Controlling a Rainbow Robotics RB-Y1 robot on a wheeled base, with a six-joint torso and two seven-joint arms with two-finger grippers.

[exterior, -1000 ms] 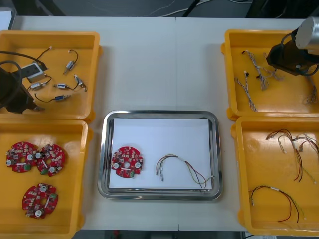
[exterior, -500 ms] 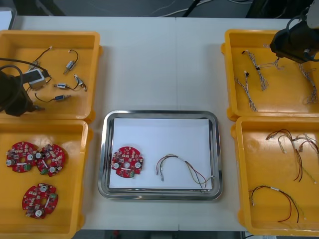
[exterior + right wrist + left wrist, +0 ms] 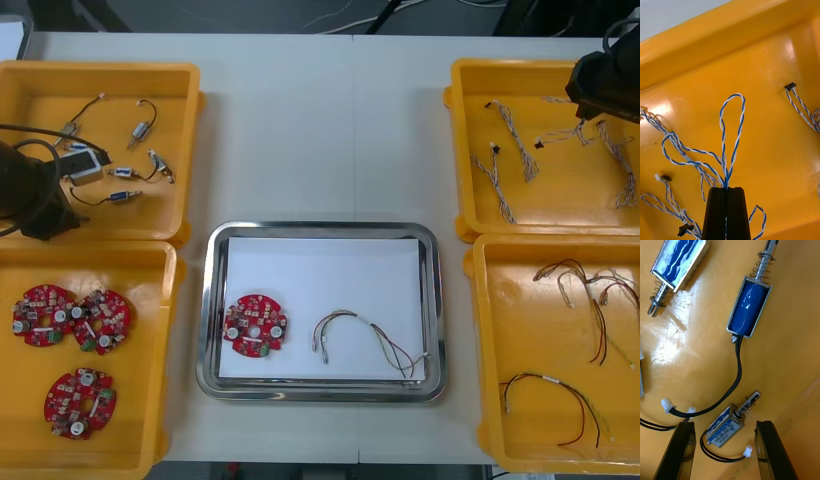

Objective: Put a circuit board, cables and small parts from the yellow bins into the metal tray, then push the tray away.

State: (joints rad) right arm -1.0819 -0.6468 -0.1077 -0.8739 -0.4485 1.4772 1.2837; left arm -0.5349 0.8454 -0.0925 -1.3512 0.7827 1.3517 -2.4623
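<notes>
I read no text, number or brand anywhere. Nearest candidate: blue label on small metal part [image 3: 725, 429] lying between fingers of left pincer [image 3: 725, 423]. It carries rows of pale print, too fine for me to make out. Larger blue-wrapped small metal part [image 3: 750, 307] beyond it: I see glare on wrap, nothing legible. Red circuit board [image 3: 255, 325] in metal tray [image 3: 212, 300]: surface markings too small for me to read from front view.
</notes>
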